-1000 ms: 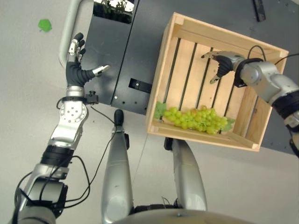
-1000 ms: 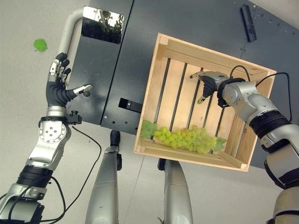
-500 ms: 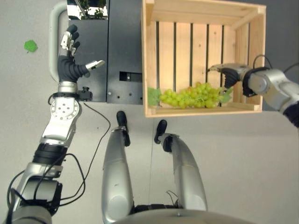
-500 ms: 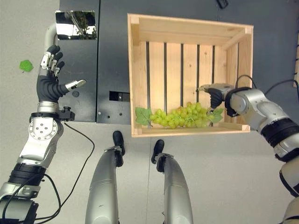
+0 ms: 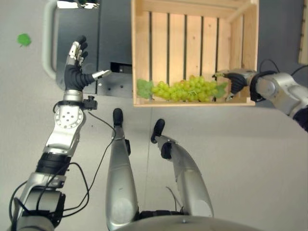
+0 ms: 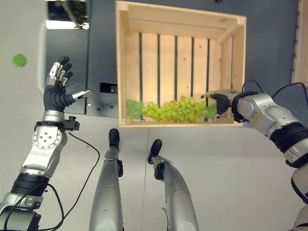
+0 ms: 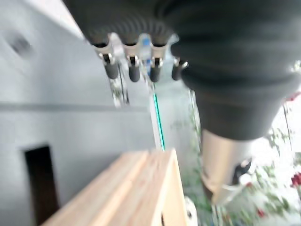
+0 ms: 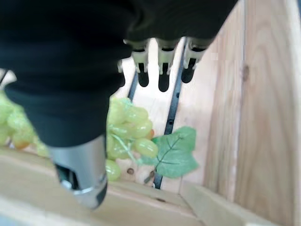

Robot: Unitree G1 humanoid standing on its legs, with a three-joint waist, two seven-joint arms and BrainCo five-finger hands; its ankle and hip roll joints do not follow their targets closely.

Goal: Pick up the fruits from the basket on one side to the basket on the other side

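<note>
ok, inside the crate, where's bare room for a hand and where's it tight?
Bare slats fill the wooden crate from the far wall down to the green grapes. The bunch lies along the near wall, nearly side to side, and that strip is crowded. The right hand hangs open at the bunch's right end, by a leaf.

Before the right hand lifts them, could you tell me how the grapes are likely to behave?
The grapes form a long bunch lying along the crate wall, so gripped at one end the rest would probably sag. Their round, smooth berries may slip between fingers or roll. The right hand is open at the leafy end, so a leaf alone could get pinched.
</note>
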